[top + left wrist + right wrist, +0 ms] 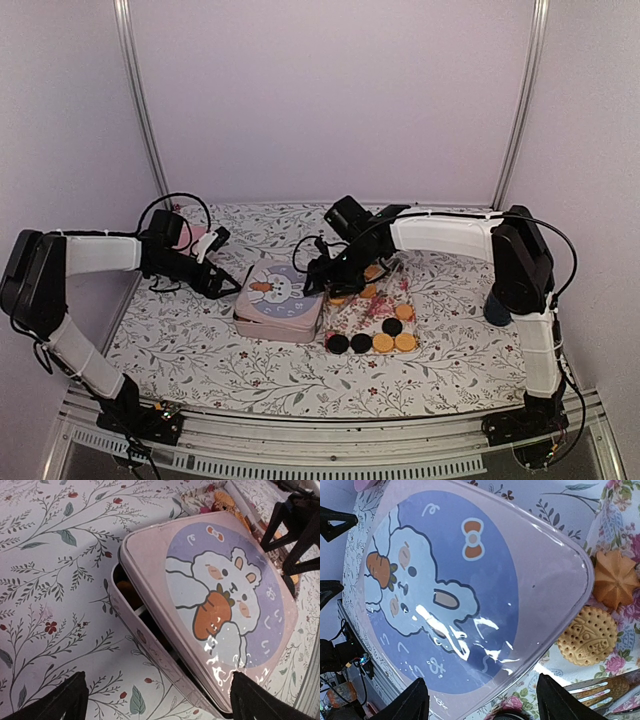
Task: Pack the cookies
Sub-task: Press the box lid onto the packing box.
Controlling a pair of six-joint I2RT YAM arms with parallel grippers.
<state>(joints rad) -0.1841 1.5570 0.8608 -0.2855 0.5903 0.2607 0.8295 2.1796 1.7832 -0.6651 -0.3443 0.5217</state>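
Pink-and-lilac, the tin [278, 300] sat at the middle of the overhead view on the leaf-print cloth [190, 345]. At the left of that view the left gripper [218, 282] hung just left of the tin. Its fingers were spread wide and held nothing. In its wrist view the two fingertips [65, 700] framed the bottom edge. The rabbit lid [210, 605] lay askew on the tin there, leaving a dark gap along the left side. A divider and something orange showed in the gap, too shadowed to name.

Right of centre, the right gripper [325, 280] reached down over the tin's right edge. Its jaws were parted, with the lid's edge between the fingertips [415, 702]. I could not tell whether they touched it.

Further right, the cookies [383, 342] lay on a floral tray [345, 318] touching the tin's right side. Black and orange rounds sat in a row at its near end. In the right wrist view two golden ones lay just beside the lid's right corner, one ridged [615, 580] and one flat [587, 635].
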